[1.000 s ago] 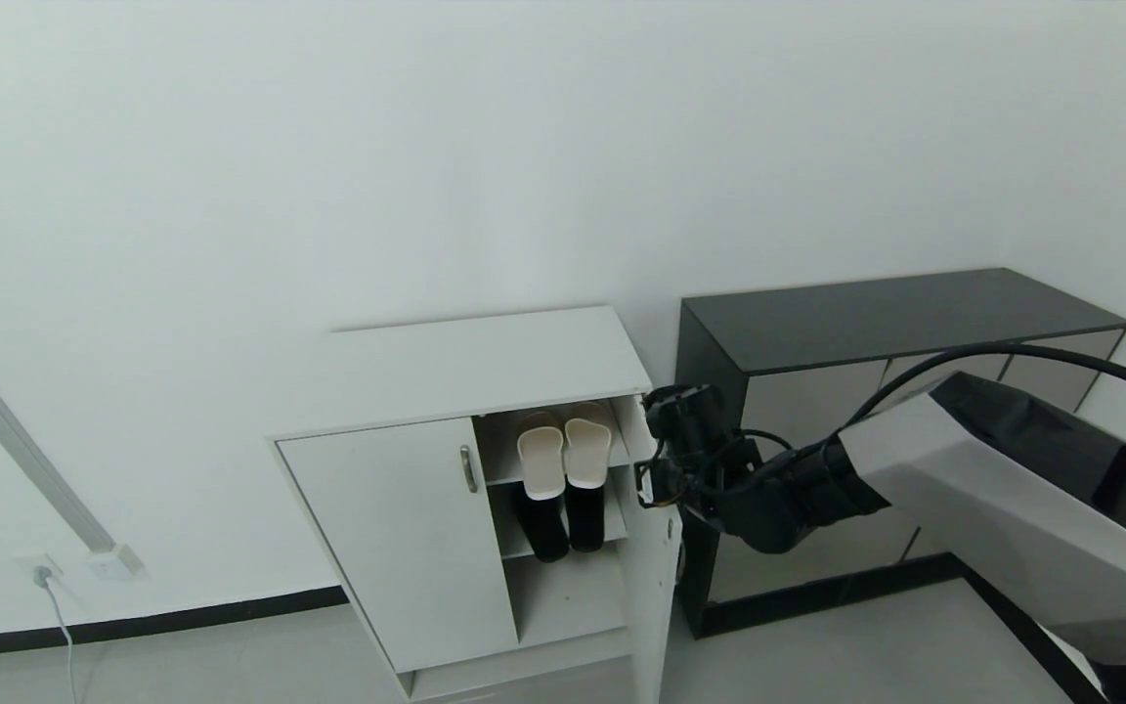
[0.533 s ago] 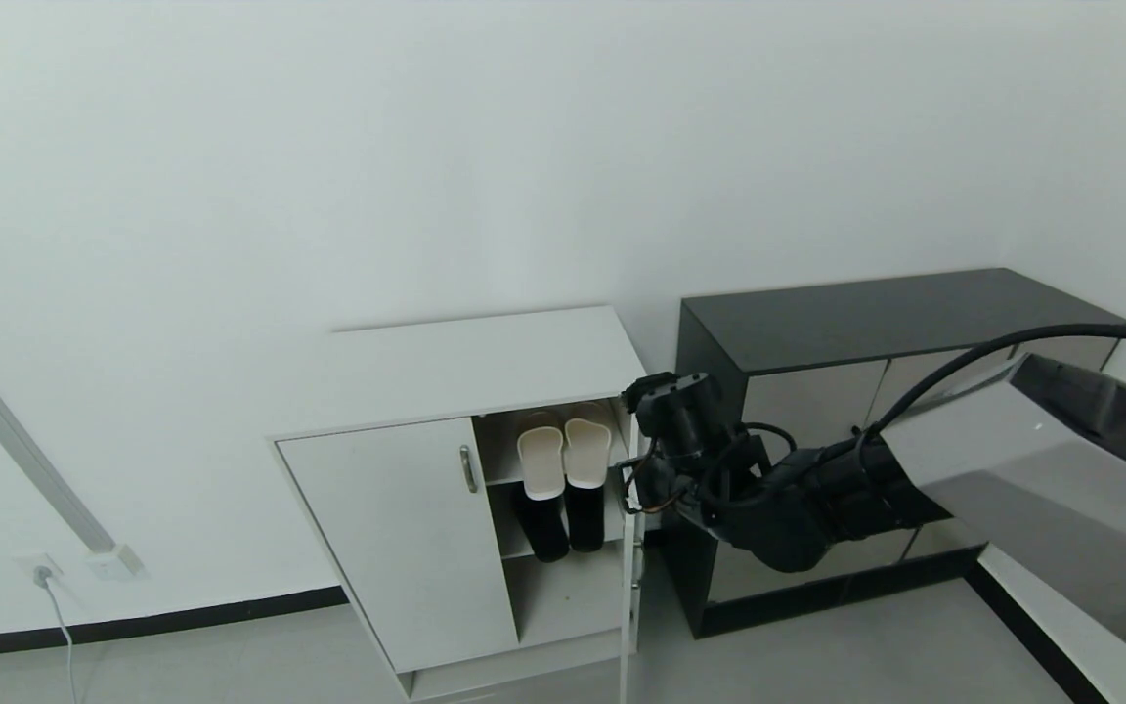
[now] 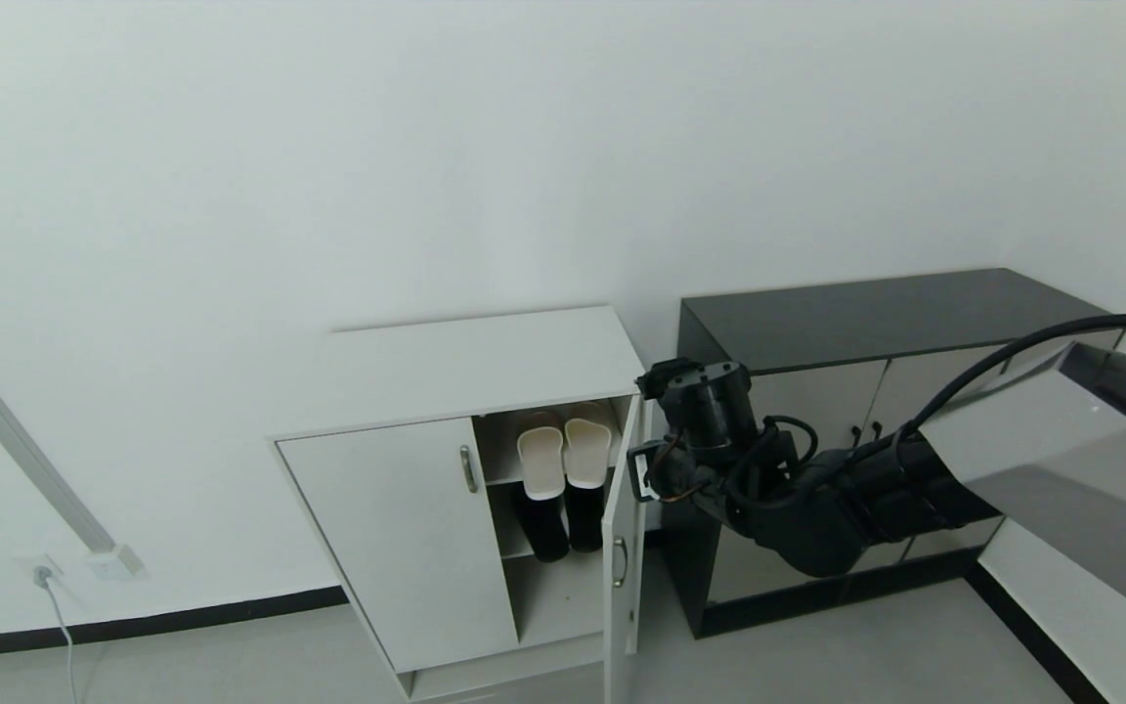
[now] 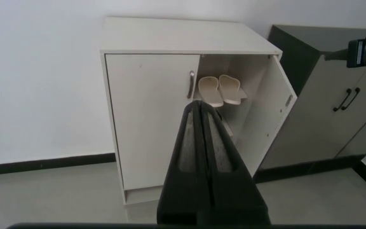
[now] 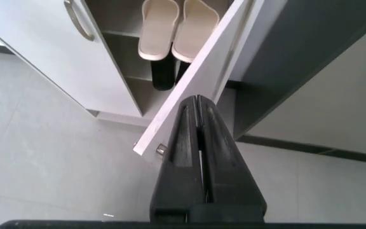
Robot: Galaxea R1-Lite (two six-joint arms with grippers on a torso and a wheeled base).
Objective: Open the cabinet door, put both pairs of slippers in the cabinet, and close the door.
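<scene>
The left gripper [image 4: 200, 108] has its claw pinched narrow, holding nothing, and points at the white cabinet [image 3: 465, 367] from in front. The cabinet's left door [image 3: 407, 538] is closed, with its handle [image 3: 468, 469] at the door's 3 o'clock edge. Inside the open half, the white slippers [image 3: 563, 455] stand on the upper shelf. The black slippers [image 3: 563, 523] are at their 6 o'clock, on the shelf below.

The right door [image 3: 622, 508] has swung toward closed. A second ago it stood wide open, edge-on. Now it is partly open and its outer face and handle [image 3: 619, 562] show.

The right gripper [image 5: 199, 105] has followed the door round and sits at its 3 o'clock, claw narrow and empty. Its tips are at the door's outer face, but I cannot tell whether they touch it. The dark sideboard [image 3: 876, 313] stands at the cabinet's 3 o'clock.
</scene>
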